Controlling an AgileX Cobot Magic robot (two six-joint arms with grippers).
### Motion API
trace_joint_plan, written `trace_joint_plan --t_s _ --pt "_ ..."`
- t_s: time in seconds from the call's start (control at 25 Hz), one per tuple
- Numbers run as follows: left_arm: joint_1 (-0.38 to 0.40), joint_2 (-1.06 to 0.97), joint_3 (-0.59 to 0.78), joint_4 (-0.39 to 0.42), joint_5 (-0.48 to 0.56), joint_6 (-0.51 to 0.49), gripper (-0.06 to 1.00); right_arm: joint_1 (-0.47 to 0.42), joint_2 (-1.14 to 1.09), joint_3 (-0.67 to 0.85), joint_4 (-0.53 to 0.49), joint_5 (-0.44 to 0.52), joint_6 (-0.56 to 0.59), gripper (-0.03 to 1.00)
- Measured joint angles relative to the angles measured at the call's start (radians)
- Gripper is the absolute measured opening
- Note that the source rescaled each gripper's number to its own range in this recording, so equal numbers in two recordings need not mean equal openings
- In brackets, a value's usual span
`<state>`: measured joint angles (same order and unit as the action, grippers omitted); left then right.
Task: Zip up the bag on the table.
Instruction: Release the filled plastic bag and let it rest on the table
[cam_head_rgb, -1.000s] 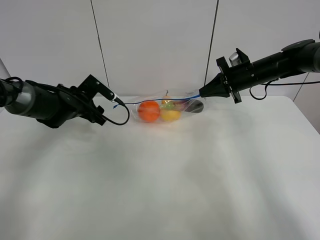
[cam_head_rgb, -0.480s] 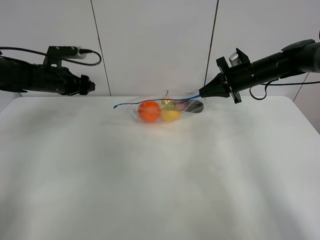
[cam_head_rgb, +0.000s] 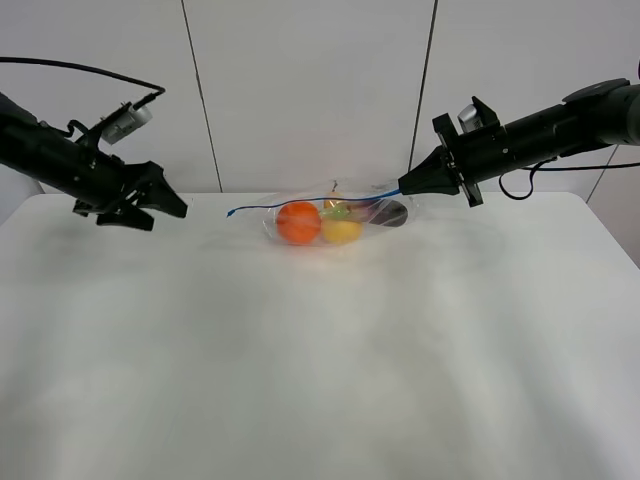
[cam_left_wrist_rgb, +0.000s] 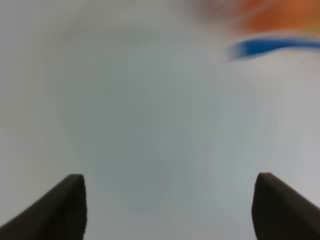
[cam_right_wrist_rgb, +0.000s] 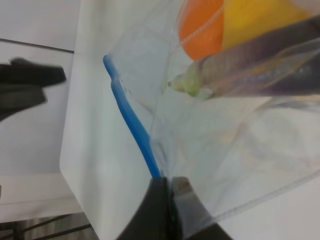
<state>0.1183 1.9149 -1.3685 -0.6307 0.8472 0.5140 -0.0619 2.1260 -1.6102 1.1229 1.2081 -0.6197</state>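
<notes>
The right claw (cam_head_rgb: 405, 185) is pinching shut on one end of the bag's blue seal strip (cam_head_rgb: 300, 203); in the right wrist view its fingers (cam_right_wrist_rgb: 159, 200) are closing on the strip (cam_right_wrist_rgb: 127, 115) right where it meets the clear plastic. The bag (cam_head_rgb: 335, 218) is lying directly in front of this claw, reaching away from its tips. Its long axis is running from the right claw towards the left claw, and the seal edge is stretching in a taut line whose free end is pointing at the left claw. An orange item (cam_head_rgb: 298, 222) is sitting at the end far from the right claw, with a yellow one (cam_head_rgb: 341, 230) beside it and a dark purple one (cam_head_rgb: 392, 212) nearest the tips. The bag is resting on the table (cam_head_rgb: 320, 380), near the table's back edge.

The left claw (cam_head_rgb: 170, 205) is hanging wide open and holding nothing, well apart from the strip's free end; its own view is blurred, showing a blue streak (cam_left_wrist_rgb: 272, 46) and an orange blur.

The anchoring step seems to be in hand. The strip is possibly gaping near its free end, though I cannot tell. Next, the left claw would need to be closing on the free end and sliding along the strip towards the right claw.
</notes>
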Motion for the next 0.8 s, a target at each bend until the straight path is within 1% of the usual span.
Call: trace_joint_plan --t_s 0.04,0.08,0.16,0.2,0.28,0.48,0.68,0.8 --pt "0.001 0.000 -0.016 0.098 0.015 -0.102 0.88 0.000 0.000 0.000 0.000 0.000 0.000 0.00" --pt "0.001 0.000 -0.035 0.181 0.029 -0.173 0.88 0.000 0.000 0.000 0.000 0.000 0.000 0.00" --pt "0.002 0.000 -0.069 0.295 0.076 -0.290 0.88 0.000 0.000 0.000 0.000 0.000 0.000 0.00" --pt "0.004 0.000 -0.084 0.334 0.106 -0.319 0.88 0.000 0.000 0.000 0.000 0.000 0.000 0.00" --pt "0.004 -0.002 -0.099 0.364 0.162 -0.352 0.88 0.000 0.000 0.000 0.000 0.000 0.000 0.00" --pt "0.000 -0.020 -0.101 0.379 0.278 -0.375 0.88 0.000 0.000 0.000 0.000 0.000 0.000 0.00" --pt "-0.040 -0.095 -0.102 0.421 0.344 -0.387 0.88 0.000 0.000 0.000 0.000 0.000 0.000 0.00" --pt "-0.055 -0.155 -0.102 0.446 0.362 -0.409 0.88 0.000 0.000 0.000 -0.001 0.000 0.000 0.00"
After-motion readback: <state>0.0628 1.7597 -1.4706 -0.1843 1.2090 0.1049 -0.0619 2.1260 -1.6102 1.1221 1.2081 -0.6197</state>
